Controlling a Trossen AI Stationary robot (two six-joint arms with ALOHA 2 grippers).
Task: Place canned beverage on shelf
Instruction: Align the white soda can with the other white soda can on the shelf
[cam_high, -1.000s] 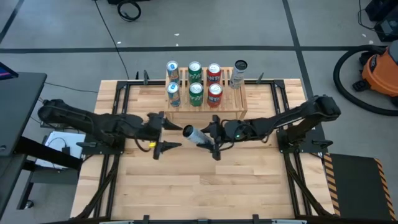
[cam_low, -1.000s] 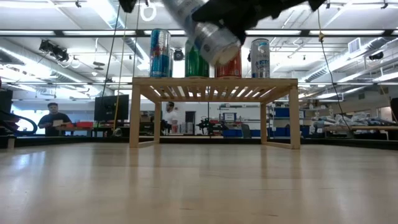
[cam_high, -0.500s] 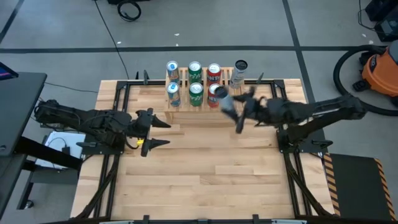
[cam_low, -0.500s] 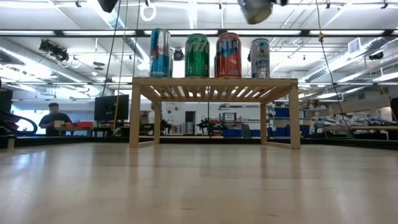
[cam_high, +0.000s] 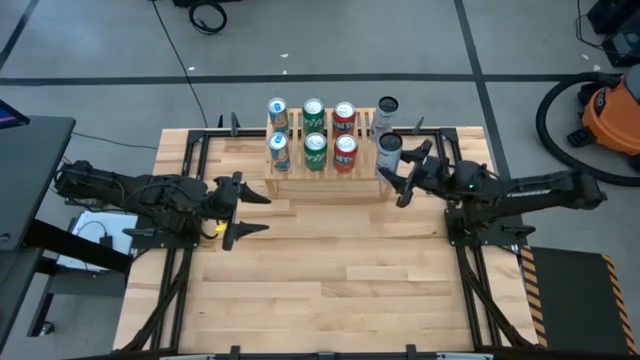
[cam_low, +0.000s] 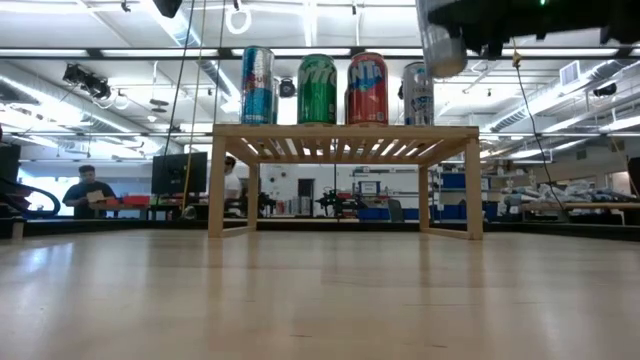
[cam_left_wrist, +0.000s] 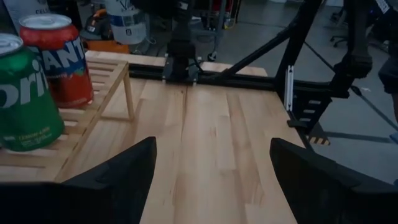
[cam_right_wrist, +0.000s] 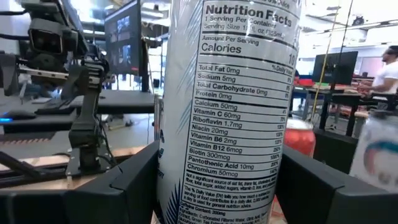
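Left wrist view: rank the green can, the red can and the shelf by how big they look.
1. Shelf, cut off by the frame.
2. Green can.
3. Red can.
The green can is nearer the camera, so the two cans may really match.

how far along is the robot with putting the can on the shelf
Done: seven cans already stand on the shelf, leaving only the front right slot free. In hand: the right gripper holds a silver can upright over that slot; the low view shows its base above the shelf top. Left: lowering it, letting go and pulling back. The left gripper waits open over the table.
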